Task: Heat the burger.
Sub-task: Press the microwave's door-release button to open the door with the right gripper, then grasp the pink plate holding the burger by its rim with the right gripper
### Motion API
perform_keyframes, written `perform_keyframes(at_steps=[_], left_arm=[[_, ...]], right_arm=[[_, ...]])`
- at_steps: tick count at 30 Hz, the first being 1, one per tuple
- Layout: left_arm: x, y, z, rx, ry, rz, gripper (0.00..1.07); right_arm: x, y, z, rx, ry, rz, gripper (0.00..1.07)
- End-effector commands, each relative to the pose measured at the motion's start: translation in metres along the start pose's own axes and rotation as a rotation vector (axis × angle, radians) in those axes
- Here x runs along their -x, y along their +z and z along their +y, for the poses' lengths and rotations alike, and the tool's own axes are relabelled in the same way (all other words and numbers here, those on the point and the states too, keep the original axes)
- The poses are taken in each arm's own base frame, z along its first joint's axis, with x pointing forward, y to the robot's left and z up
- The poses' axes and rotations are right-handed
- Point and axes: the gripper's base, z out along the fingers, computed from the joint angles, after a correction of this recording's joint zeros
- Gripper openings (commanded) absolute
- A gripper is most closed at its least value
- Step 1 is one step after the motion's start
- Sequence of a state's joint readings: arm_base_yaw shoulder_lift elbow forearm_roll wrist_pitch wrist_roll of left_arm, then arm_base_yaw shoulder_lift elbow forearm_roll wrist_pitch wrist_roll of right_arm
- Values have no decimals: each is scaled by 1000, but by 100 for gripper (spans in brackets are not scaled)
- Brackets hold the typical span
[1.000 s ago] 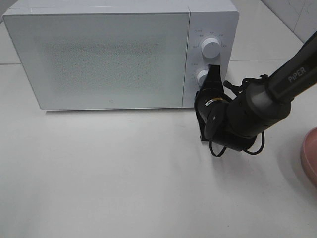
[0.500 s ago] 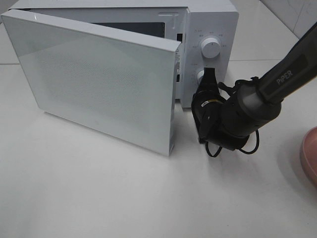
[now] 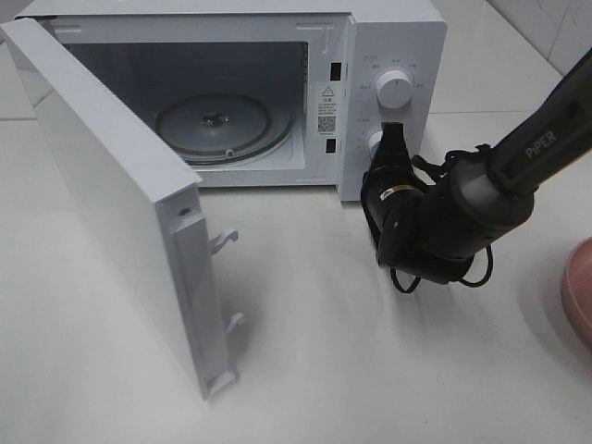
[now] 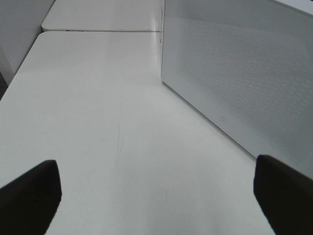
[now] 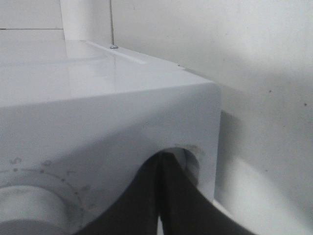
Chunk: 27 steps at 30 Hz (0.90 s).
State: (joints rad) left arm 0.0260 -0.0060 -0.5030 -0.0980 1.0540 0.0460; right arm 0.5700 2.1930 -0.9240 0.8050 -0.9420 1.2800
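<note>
The microwave (image 3: 393,37) was closed a second ago; now its door (image 3: 102,213) stands swung wide to the left, baring the glass turntable (image 3: 222,125). The right gripper (image 3: 392,139) is at the lower knob (image 3: 375,141) of the control panel, its fingers pressed together with nothing between them. The left gripper (image 4: 156,196) is spread wide and empty, facing the door's outer face.

The oven looks ready for loading, but the burger shows in no view; only the rim of a pink plate (image 3: 578,291) peeks in at the right edge.

The door's free edge, with its latch hooks (image 3: 225,239), juts forward over the table (image 3: 370,370), walling off the left side. The way into the cavity is from the front and right.
</note>
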Motion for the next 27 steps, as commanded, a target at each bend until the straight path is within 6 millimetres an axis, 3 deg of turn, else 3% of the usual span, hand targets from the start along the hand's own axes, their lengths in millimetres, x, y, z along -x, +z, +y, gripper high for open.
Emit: perform_keyframes(at_steps=[1, 12, 14, 20, 27], left_arm=[[0, -2, 0, 1, -1, -33, 100], [0, -2, 0, 2, -1, -33, 100], [0, -2, 0, 2, -1, -33, 100], [0, -2, 0, 2, -1, -33, 100], [0, -2, 0, 2, -1, -33, 100]], right_arm=[[-5, -10, 30, 224, 28, 17, 0], [-7, -24, 16, 91, 10, 60, 0], [-7, -31, 12, -18, -29, 94, 0], [-2, -44, 8, -129, -115, 118, 0], [3, -62, 13, -187, -237, 169, 0]])
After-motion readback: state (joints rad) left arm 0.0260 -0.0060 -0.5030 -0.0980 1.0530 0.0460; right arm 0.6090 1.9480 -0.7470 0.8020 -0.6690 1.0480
